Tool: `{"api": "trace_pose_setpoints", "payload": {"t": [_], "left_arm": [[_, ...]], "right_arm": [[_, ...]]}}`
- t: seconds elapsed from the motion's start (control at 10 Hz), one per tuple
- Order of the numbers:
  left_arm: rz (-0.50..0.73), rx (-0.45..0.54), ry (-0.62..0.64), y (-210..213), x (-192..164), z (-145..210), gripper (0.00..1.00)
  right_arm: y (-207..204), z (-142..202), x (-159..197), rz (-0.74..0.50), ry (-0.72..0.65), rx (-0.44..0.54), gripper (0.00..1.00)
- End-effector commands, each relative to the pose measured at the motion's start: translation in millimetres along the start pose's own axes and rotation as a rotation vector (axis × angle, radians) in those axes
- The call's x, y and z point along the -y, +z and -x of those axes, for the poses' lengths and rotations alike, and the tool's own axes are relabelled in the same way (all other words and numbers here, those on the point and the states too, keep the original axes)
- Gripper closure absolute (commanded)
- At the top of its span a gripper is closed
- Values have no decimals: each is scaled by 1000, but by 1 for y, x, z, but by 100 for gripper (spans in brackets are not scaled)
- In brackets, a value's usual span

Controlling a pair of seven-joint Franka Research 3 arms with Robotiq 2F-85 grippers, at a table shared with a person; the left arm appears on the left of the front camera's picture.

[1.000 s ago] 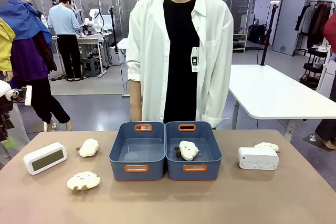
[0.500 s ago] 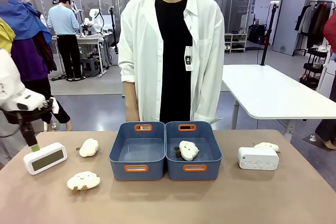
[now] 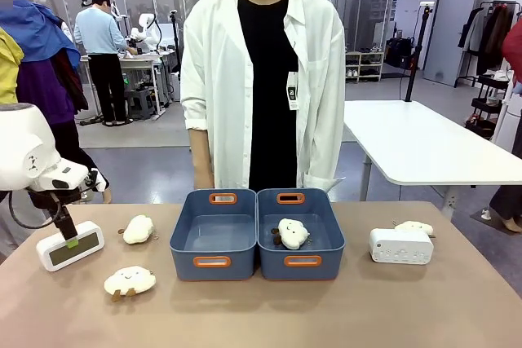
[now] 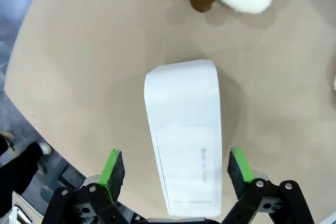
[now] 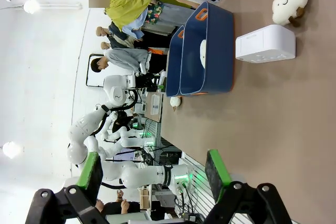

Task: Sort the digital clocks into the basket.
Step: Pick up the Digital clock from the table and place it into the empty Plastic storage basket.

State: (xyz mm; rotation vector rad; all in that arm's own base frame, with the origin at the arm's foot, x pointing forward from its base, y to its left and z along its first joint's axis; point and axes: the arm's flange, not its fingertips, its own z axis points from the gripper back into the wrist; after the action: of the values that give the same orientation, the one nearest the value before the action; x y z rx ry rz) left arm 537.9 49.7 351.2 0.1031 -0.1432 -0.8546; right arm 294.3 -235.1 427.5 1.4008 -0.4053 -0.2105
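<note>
The left end effector [image 4: 174,162] gaped wide astride a white, round-cornered clock [image 4: 182,129] with a grey display face on the tan bench [image 4: 94,51].

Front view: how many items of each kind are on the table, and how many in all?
Digital clocks: 2
Cloud plush toys: 4
Blue baskets: 2
Total: 8
</note>
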Motion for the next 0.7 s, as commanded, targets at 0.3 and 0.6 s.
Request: {"api": "trace_pose_setpoints", "payload": {"t": [0.3,0.6], "left_arm": [[47,48,54,-38,2,14,33],[36,45,51,-38,3,18,100]], "right_arm": [[2,2,-2,-1,23,-7,0],[2,2,-2,-1,23,-7,0]]}}
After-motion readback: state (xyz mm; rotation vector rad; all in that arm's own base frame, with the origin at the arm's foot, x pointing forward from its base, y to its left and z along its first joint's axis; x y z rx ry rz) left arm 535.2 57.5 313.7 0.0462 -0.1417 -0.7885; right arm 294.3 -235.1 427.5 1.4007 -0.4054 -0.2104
